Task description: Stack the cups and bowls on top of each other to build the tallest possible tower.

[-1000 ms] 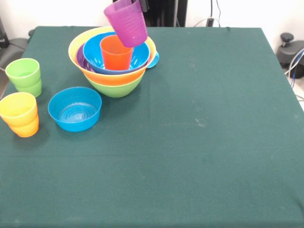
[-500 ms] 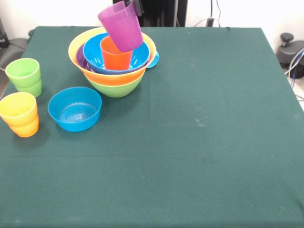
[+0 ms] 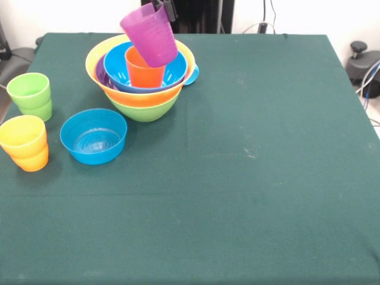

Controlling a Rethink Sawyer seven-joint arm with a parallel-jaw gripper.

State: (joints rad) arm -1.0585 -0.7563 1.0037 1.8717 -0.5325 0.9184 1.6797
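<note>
End effector (image 3: 165,7) of mine grips a tilted purple cup (image 3: 150,35) by its rim above the orange cup (image 3: 144,66) in the stacked bowls (image 3: 142,80).

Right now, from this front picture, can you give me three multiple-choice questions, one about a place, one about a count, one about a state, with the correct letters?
1. Where does the orange cup stand?
A. Inside the blue bowl of the tower
B. On the cloth beside the green cup
C. Under the yellow cup

2. How many bowls sit alone on the cloth?
A. None
B. One
C. Three

3. How is the purple cup?
A. Lying on the cloth
B. Tilted in the air above the tower
C. Upside down on a bowl

Answers:
1 A, its rim shows within that bowl.
2 B, only the smaller blue bowl.
3 B, it leans over the orange cup at the gripper.
</note>
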